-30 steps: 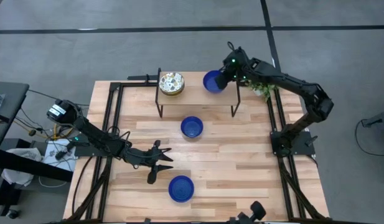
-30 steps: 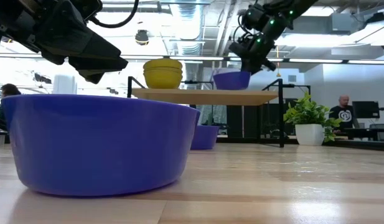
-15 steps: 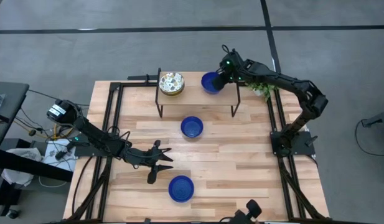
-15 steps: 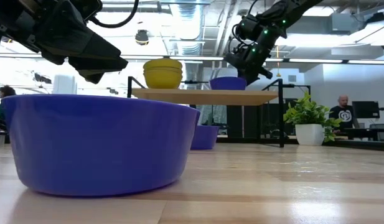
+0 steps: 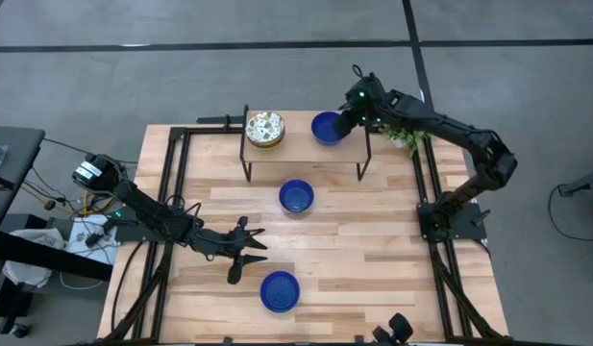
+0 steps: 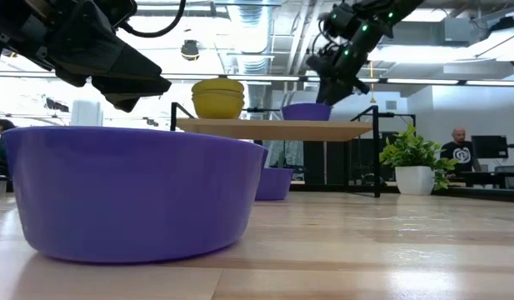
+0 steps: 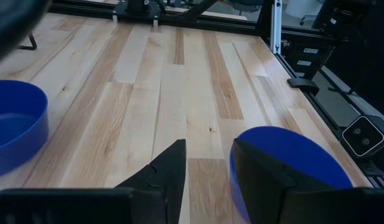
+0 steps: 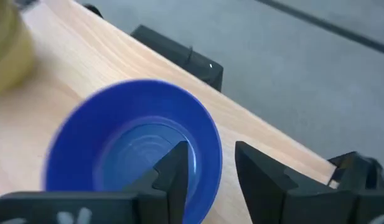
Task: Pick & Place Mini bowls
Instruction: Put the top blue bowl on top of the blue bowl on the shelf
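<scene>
While my right hand (image 5: 342, 121) sits at the blue bowl on the shelf (image 5: 326, 127), upper centre of the high frame, its fingers (image 8: 179, 171) are spread and straddle the bowl's rim, one inside, one outside, pinching nothing. In the low frame that bowl rests flat on the shelf (image 6: 273, 128).

Risks, as I judge them:
- Pulling back at an angle could catch the inner finger on the rim and drag or tip the bowl. It sits near the shelf's right end, so a slide that way could drop it to the desk (image 5: 373, 250).
- The patterned bowl stack (image 5: 264, 128) sits further left on the same shelf, well apart; only a wide swing would reach it.
- The potted plant (image 5: 406, 137) lies just under the right forearm at the desk's upper right corner; a low retreat could brush it.

My left hand (image 5: 250, 250) hovers lower left of centre, fingers apart and empty, between the middle blue bowl (image 5: 296, 196) and the front blue bowl (image 5: 279, 290). The wrist frame puts the front bowl right at the fingertips, so a careless descent clips its rim.

Surface: light wood-plank desk with black rails along both sides, grey floor around it. Room: open lab with exposed ceiling ducts; a person (image 6: 461, 148) sits at far right of the low frame.
</scene>
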`<control>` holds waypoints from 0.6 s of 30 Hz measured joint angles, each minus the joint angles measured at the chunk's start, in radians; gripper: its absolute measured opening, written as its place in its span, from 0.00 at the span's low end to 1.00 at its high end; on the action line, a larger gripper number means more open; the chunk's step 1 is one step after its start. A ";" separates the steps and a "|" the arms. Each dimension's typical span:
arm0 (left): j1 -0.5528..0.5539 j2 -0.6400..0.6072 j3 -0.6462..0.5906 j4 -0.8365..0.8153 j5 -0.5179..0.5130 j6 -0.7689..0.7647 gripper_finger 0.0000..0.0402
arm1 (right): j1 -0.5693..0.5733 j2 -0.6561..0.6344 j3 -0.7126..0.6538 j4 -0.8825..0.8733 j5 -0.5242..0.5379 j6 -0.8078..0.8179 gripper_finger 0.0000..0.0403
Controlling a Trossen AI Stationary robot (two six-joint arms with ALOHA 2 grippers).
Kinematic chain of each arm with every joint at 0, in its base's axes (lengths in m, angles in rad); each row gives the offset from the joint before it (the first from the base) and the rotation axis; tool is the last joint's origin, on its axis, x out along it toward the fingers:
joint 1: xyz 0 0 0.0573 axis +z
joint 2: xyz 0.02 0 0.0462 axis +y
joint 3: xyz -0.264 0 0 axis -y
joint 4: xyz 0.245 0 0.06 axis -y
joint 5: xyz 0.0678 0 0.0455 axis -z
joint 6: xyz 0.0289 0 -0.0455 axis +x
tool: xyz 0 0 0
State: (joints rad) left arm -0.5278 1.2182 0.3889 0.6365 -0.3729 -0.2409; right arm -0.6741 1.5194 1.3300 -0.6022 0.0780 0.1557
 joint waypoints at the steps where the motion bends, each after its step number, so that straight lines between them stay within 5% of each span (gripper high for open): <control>1: 0.000 0.000 0.000 0.000 0.000 0.000 0.33 | 0.005 -0.014 0.000 0.000 0.000 -0.003 0.31; 18: 0.000 0.000 0.000 0.000 0.000 -0.002 0.33 | 0.231 -0.289 0.000 -0.028 -0.001 -0.140 0.30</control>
State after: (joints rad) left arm -0.5278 1.2182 0.3889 0.6361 -0.3729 -0.2430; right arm -0.4426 1.2305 1.3305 -0.6300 0.0772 0.0160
